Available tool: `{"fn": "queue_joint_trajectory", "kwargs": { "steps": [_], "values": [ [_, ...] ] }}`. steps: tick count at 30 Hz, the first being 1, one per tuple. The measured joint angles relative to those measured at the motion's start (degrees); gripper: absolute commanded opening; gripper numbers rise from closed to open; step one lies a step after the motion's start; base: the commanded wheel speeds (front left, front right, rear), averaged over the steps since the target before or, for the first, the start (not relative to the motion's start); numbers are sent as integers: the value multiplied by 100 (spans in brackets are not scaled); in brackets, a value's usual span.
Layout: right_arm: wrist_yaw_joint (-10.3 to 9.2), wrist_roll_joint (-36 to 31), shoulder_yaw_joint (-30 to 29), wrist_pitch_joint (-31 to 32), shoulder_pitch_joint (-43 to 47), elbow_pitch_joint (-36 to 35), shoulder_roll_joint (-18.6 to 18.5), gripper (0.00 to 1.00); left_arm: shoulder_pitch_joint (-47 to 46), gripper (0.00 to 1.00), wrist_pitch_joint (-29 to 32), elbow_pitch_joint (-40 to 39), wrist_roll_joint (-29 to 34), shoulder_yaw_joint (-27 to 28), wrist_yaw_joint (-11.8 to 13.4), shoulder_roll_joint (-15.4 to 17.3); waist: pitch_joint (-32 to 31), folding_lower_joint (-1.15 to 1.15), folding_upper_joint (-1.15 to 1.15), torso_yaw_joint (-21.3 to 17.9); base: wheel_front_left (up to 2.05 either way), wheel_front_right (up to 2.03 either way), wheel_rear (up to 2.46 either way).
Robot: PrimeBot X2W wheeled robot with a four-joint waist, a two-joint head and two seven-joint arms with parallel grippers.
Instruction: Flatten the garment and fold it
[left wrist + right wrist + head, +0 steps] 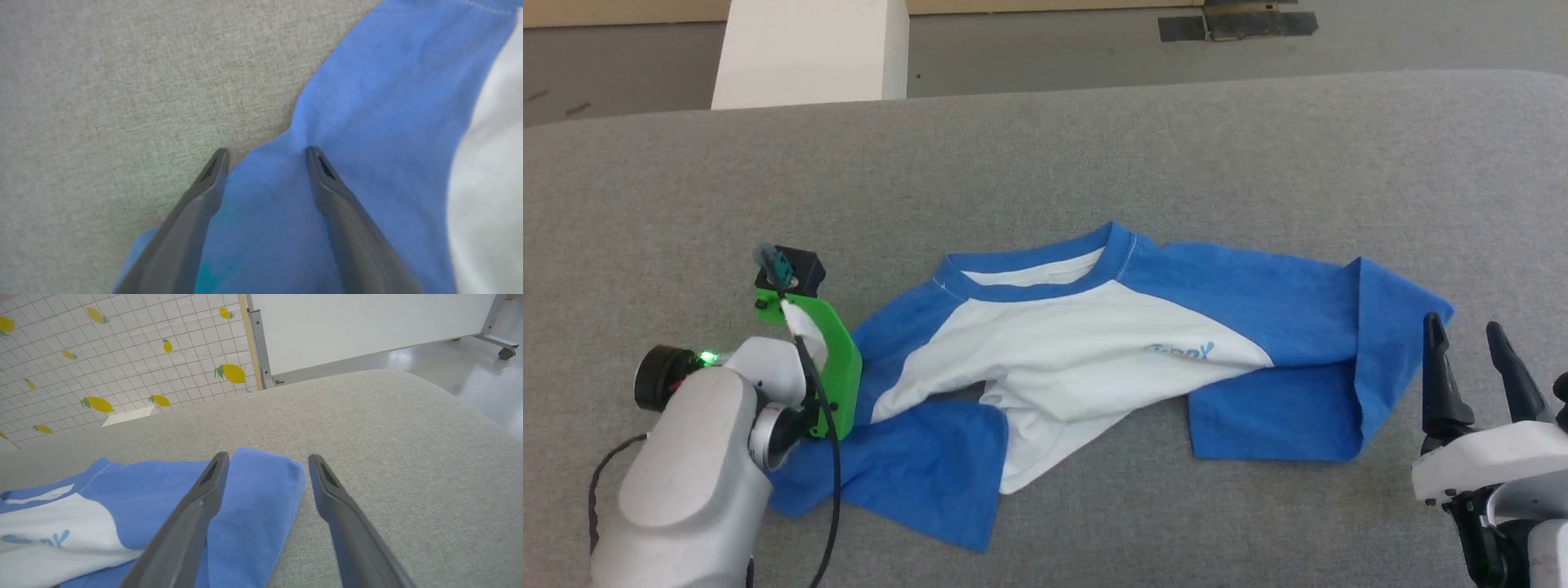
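Grey cushion (1045,155); rumpled garment (1045,343), sleeves folded

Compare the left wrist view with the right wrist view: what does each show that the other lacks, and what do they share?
Left wrist: the left tool, open, fingers astride a blue sleeve edge of the garment, seen close. Right wrist: the right tool, open, aimed at the folded sleeve end, plus the lemon-print wall, white panel and the blue chest print. Shared: the garment and grey cushion.

white-and-blue garment (1062,343), grey couch (1045,163), lemon-print grid backdrop (102,355)
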Motion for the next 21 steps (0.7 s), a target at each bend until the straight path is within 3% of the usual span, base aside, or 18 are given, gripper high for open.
{"fn": "queue_joint_trajectory", "kwargs": {
  "steps": [1,4,8,13,16,18,21],
  "values": [
    [0,0,-1,-5,-14,3,0,100,-44,100,130,63,-140,27,-16,-27,28,0,0,-15,0,0,0],
    [0,0,-3,-45,-30,19,0,100,-142,0,358,103,-261,27,-41,-12,87,0,0,-38,0,0,0],
    [0,-1,13,-44,-63,30,1,100,-152,0,334,100,-411,91,-13,-96,115,0,0,-16,0,0,0],
    [-1,-285,216,301,-417,-168,-7,100,1,0,-177,-114,-621,386,132,-171,104,0,0,19,0,0,0],
    [0,-653,591,1424,-822,-211,-5,100,176,0,-417,-398,-653,497,242,-196,97,0,0,30,0,0,0],
    [-1,-833,905,2519,-1180,-167,-32,100,302,0,-513,-647,-660,557,314,-212,113,0,0,40,0,0,0],
    [0,-1003,1432,3737,-1827,-54,-409,100,394,0,-566,-1006,-742,579,338,-266,160,0,0,91,0,0,0]
  ]
}}
